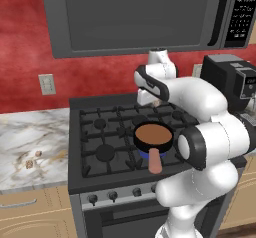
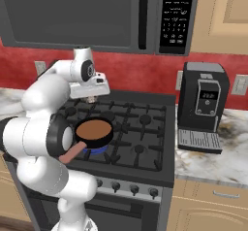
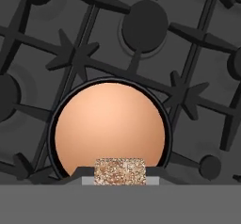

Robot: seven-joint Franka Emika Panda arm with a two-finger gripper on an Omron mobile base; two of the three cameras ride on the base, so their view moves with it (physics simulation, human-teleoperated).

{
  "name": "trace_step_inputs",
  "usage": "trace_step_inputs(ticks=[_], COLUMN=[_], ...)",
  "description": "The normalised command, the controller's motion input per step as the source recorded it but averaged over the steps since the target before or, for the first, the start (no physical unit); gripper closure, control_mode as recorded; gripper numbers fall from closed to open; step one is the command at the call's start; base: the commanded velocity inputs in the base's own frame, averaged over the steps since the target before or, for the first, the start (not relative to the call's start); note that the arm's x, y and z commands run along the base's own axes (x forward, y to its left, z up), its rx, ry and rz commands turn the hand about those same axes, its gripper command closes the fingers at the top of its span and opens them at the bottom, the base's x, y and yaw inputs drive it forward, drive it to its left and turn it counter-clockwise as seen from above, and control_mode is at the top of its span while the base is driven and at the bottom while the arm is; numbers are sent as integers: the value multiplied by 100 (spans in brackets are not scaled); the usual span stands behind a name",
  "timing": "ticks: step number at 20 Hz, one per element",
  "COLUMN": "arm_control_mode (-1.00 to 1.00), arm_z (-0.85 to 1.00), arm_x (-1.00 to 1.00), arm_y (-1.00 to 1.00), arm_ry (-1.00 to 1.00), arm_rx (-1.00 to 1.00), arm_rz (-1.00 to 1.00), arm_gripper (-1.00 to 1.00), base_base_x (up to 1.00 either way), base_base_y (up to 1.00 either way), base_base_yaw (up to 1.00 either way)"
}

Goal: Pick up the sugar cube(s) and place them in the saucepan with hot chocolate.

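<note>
A: Counting sugar first?

B: Three tiny pale tan speckled sugar cubes in all. One (image 3: pixel 120 170) pinched between the closed jaws of the two-finger gripper (image 3: pixel 120 180), up above the small round black saucepan (image 3: pixel 110 124), toward its rim and clear of the liquid. Two more (image 1: pixel 30 164) (image 1: pixel 38 154) lying near each other on the white veined marble counter (image 1: pixel 30 127), well apart from the saucepan, off to its left.

A: And pans?

B: Just one saucepan (image 1: pixel 152 134), sitting on the black gas stove (image 1: pixel 107 127), pinkish-tan stick handle pointing toward the front knobs. Holding smooth brown hot chocolate (image 2: pixel 94 128); cannot make out any cube in it.

A: Gripper in the right base view?

B: Hanging above the saucepan (image 2: pixel 94 133), gripper (image 2: pixel 90 99) pointing down at the hot chocolate.
</note>
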Motion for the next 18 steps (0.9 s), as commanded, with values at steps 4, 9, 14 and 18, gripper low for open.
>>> trace_step_inputs(ticks=[4,9,14,18], arm_control_mode=[-100,-100,-100,-100], arm_z=[-31,-23,-21,-24], arm_x=[3,0,4,3], arm_y=[0,19,6,0], arm_ry=[2,0,0,0], arm_rx=[3,1,0,0], arm_rz=[3,0,0,0], arm_gripper=[100,100,100,100], base_base_x=[0,0,0,0], base_base_y=[0,0,0,0], base_base_yaw=[0,0,0,0])
